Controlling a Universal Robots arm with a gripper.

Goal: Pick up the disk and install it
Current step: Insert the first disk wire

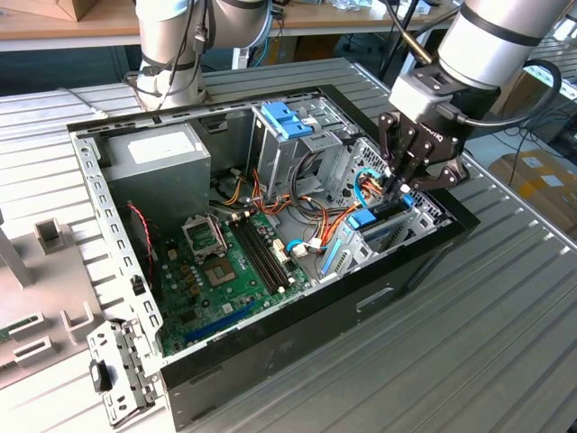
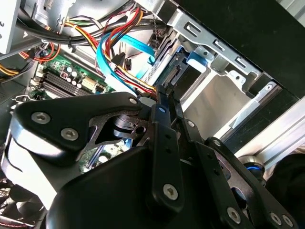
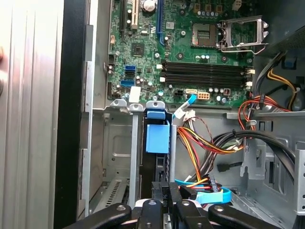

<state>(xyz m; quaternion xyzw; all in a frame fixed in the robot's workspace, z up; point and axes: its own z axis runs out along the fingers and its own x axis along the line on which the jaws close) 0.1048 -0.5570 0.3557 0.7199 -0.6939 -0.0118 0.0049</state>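
- One black metal gripper [image 1: 406, 180] hangs over the open computer case [image 1: 270, 361], fingers drawn together (most likely something thin between them).
- Just below, the dark blue-railed disk [image 3: 157, 138] stands edgewise in its metal bay.
- Beyond lies the green motherboard [image 3: 190, 57].

Cable tangle [image 1: 315, 212] crowding drive cage [image 1: 383, 236] – open slot beside disk [image 3: 157, 138], approx. jaws-wide

Open computer case [image 1: 270, 361] on a ribbed table [image 1: 505, 361] — green motherboard [image 1: 225, 271] inside.
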